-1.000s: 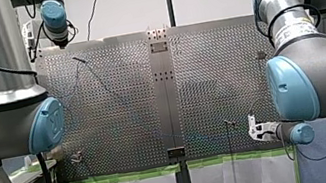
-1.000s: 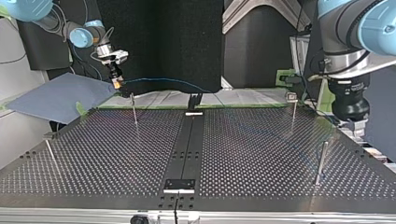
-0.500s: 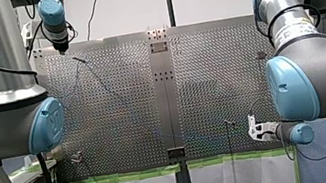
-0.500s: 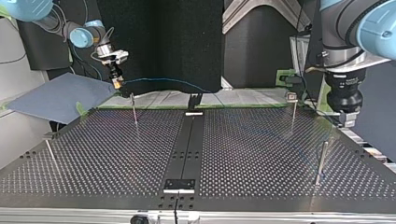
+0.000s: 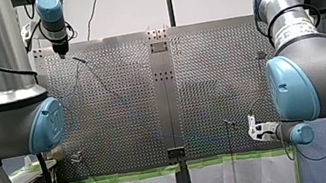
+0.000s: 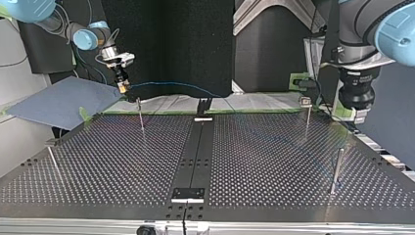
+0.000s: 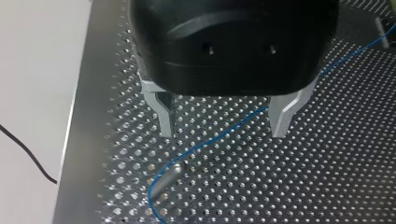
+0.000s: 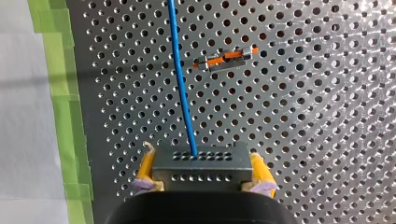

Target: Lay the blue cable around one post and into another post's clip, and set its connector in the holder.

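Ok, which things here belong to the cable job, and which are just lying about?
Job: blue cable, its connector in my right tool, plain post, clip-topped post, my left tool.
Lying about: green tape, blue sheet.

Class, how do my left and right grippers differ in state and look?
My left gripper is open, holding nothing; my right gripper is shut on the connector. The left gripper's fingers are bare metal; the right gripper's carry yellow pads. Both face the blue cable.
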You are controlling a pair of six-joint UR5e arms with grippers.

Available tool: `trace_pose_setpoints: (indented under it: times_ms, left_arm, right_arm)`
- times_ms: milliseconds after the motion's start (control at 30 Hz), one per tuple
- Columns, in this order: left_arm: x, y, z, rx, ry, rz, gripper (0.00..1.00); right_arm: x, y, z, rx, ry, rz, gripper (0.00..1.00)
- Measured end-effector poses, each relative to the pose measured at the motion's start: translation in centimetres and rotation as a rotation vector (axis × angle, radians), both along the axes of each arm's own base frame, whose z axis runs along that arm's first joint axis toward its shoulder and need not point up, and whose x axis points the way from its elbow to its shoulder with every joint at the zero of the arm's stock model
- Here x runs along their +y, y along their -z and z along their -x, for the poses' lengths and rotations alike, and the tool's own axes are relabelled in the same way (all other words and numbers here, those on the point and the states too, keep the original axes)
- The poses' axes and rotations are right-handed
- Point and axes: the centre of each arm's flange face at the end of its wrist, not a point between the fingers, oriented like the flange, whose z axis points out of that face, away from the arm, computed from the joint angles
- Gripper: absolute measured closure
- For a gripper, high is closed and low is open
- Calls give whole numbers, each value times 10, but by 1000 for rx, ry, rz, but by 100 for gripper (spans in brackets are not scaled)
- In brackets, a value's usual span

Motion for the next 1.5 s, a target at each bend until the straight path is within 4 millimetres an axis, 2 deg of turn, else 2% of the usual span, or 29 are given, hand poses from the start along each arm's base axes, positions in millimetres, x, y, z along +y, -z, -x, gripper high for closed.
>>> trace_pose_setpoints:
  times_ms: [1500]
  left_arm:
    - [3,1,2,9,-43,-3,0]
  right_arm:
    - [1,0,-2,1,-4,-2,100]
